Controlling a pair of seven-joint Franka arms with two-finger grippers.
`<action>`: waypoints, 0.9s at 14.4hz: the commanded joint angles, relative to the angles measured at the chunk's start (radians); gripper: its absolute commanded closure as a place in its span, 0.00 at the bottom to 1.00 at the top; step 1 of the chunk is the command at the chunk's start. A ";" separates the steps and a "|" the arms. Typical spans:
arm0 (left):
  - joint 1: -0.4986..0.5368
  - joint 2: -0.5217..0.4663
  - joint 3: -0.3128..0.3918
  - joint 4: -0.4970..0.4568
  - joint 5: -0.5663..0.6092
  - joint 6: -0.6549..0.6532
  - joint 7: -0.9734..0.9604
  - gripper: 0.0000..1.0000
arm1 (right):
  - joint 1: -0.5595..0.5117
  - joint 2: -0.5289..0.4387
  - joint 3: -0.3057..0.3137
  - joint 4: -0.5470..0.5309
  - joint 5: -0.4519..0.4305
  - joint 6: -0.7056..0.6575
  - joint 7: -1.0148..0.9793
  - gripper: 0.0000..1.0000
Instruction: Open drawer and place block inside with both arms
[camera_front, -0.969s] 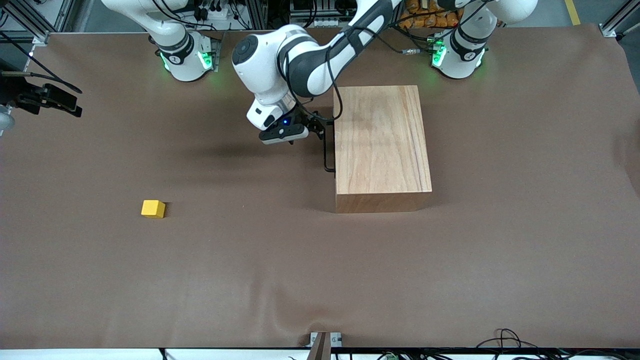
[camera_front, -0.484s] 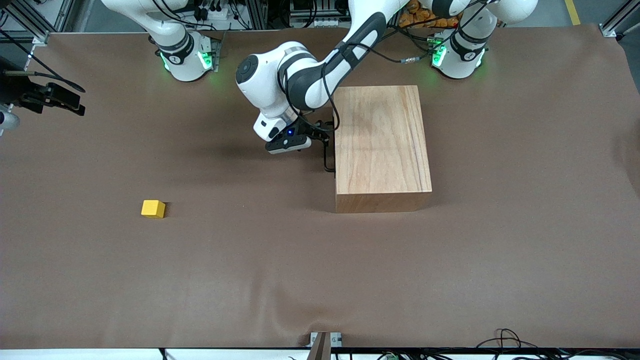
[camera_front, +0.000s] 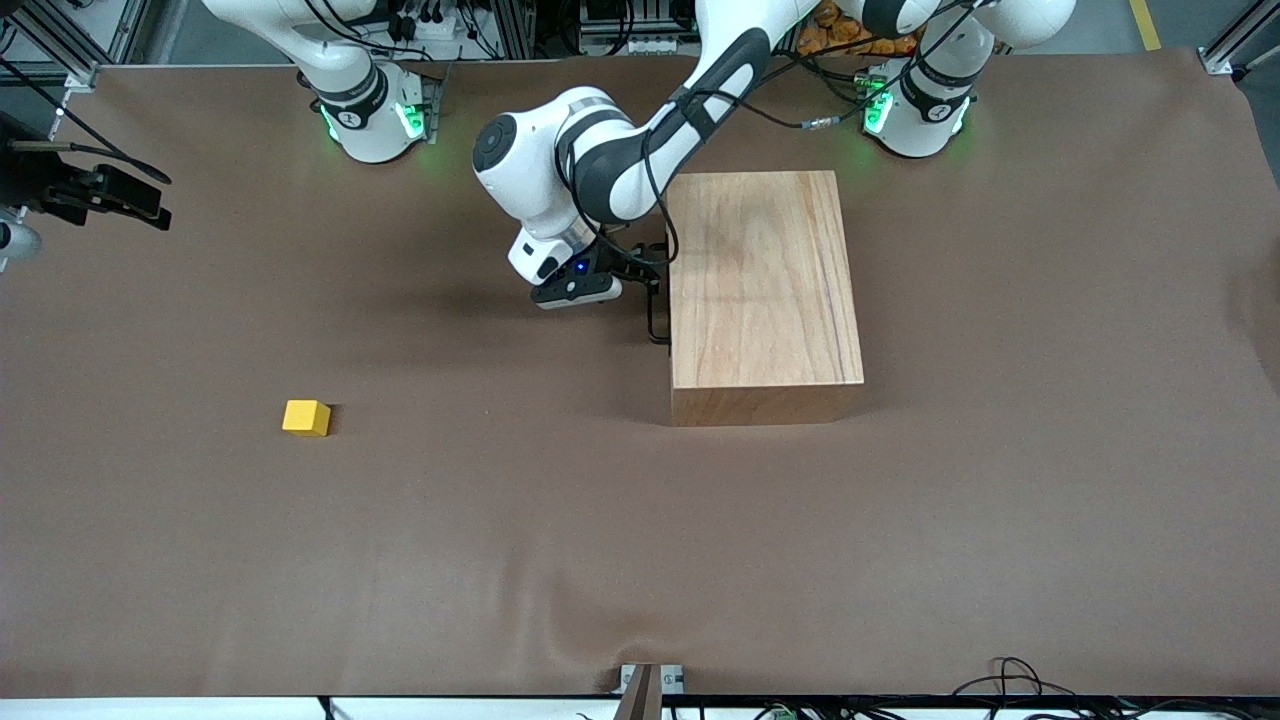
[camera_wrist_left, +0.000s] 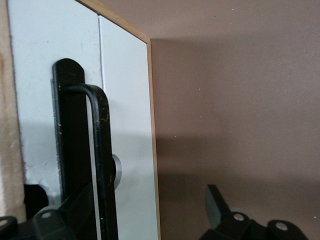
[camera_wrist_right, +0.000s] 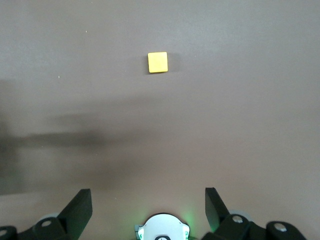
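The wooden box (camera_front: 765, 280) stands mid-table, its drawer shut. The drawer's white front panel (camera_wrist_left: 125, 125) and black wire handle (camera_front: 655, 300) face the right arm's end of the table. My left gripper (camera_front: 640, 272) is at the handle, open. In the left wrist view the handle bar (camera_wrist_left: 102, 150) runs between my left gripper's (camera_wrist_left: 145, 202) spread fingers without being clamped. The yellow block (camera_front: 306, 417) lies on the mat toward the right arm's end, nearer the front camera than the box. My right gripper (camera_front: 110, 195) hangs high and open; its wrist view shows the block (camera_wrist_right: 157, 62) far below my right gripper (camera_wrist_right: 148, 200).
The brown mat (camera_front: 560, 540) covers the whole table. The right arm's green-lit base (camera_wrist_right: 162, 227) shows under the right gripper. Cables lie along the table's edge by the robots' bases.
My left gripper has moved in toward the drawer handle and settled around it. The right gripper has drifted slightly. The block and box have not moved.
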 joint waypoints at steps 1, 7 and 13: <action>-0.006 0.014 0.004 0.023 0.027 -0.013 0.033 0.00 | 0.007 -0.008 0.000 0.000 0.014 0.006 -0.002 0.00; -0.004 0.026 0.001 0.023 0.024 0.016 0.047 0.00 | -0.013 -0.006 -0.008 -0.004 0.014 -0.008 -0.005 0.00; -0.003 0.026 -0.002 0.027 0.010 0.078 0.045 0.00 | -0.005 -0.006 -0.007 -0.004 0.014 -0.017 -0.057 0.00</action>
